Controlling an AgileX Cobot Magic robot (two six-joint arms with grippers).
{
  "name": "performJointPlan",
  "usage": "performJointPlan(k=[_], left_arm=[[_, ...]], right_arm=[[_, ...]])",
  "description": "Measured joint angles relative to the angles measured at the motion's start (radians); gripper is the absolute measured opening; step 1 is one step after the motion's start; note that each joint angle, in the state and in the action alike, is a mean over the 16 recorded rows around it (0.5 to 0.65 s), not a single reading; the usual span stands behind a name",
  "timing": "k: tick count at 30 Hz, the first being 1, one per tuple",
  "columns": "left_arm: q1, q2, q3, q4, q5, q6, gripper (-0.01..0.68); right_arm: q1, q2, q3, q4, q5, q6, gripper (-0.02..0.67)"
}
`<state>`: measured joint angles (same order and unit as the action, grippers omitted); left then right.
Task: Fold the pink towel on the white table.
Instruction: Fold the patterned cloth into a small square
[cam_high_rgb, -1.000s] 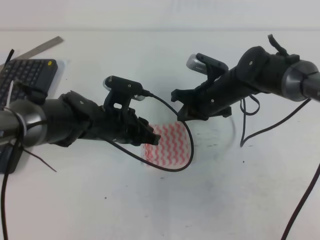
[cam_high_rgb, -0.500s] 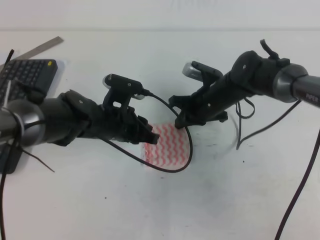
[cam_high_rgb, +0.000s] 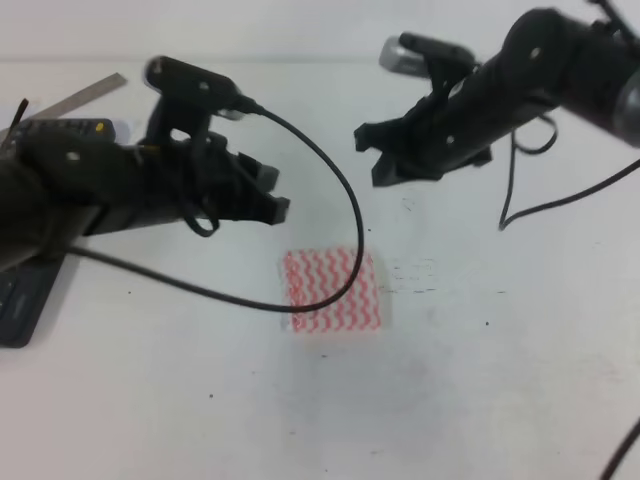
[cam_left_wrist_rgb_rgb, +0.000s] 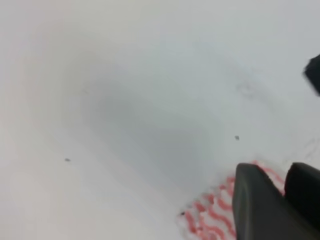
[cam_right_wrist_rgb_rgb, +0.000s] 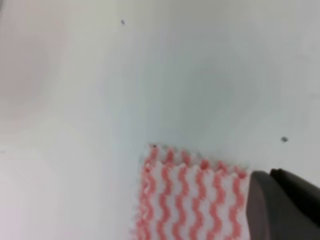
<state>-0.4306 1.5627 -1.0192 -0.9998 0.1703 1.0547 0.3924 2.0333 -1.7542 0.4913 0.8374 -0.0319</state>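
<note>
Folded towel (cam_high_rgb: 331, 291) flat on the white counter (cam_high_rgb: 450, 380) near its middle, touched by neither arm, left tool (cam_high_rgb: 268, 195) above and to its left, right tool (cam_high_rgb: 375, 155) above and to its right, both empty, jaw gaps unclear, keyboard (cam_high_rgb: 30, 290) at far left

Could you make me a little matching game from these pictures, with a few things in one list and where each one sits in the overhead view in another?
Things:
1. pink towel
2. left end effector
3. right end effector
4. keyboard

Places:
A. at the far left edge
B. raised, up and right of the cloth
C. lying flat near the middle of the white table
D. raised, up and left of the cloth

Pairs: 1-C, 2-D, 3-B, 4-A
</note>
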Motion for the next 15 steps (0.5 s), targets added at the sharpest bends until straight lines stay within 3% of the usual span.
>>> performJointPlan(k=[8, 15], left_arm=[[0.004, -0.282, 0.171, -0.064, -0.127, -0.005, 0.044], [0.004, -0.583, 0.349, -0.122, -0.203, -0.005, 0.018]], right_arm=[[0.000, -0.224, 0.072, -0.094, 0.003, 0.032, -0.019], [0.000, -0.478, 0.262, -0.107, -0.045, 0.032, -0.019]])
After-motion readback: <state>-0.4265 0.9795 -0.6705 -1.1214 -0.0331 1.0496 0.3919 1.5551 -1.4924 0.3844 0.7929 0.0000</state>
